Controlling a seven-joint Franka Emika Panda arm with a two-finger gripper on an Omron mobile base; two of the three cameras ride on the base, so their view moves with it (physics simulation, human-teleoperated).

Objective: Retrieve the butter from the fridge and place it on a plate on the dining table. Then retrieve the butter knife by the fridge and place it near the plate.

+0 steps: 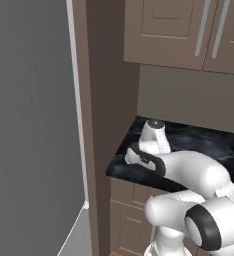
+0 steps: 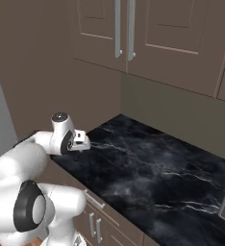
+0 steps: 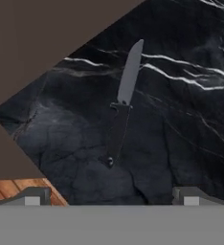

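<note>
Black marble counter (image 2: 148, 168) w/ butter knife (image 3: 124, 103) — brown cabinets (image 2: 157, 33) above.

A home kitchen: a long black white-veined marble counter (image 2: 148, 168) runs over brown panelled base cabinets (image 2: 97, 223) with slim silver pulls, and above the counter hang matching brown wall cupboards (image 2: 148, 33) with long vertical silver bar handles. At the counter's left end stands a tall silver-grey fridge (image 1: 31, 125). On the counter lies a grey-bladed, dark-handled butter knife (image 3: 123, 103), and warm wooden plank flooring (image 3: 16, 189) shows below the counter's edge
</note>
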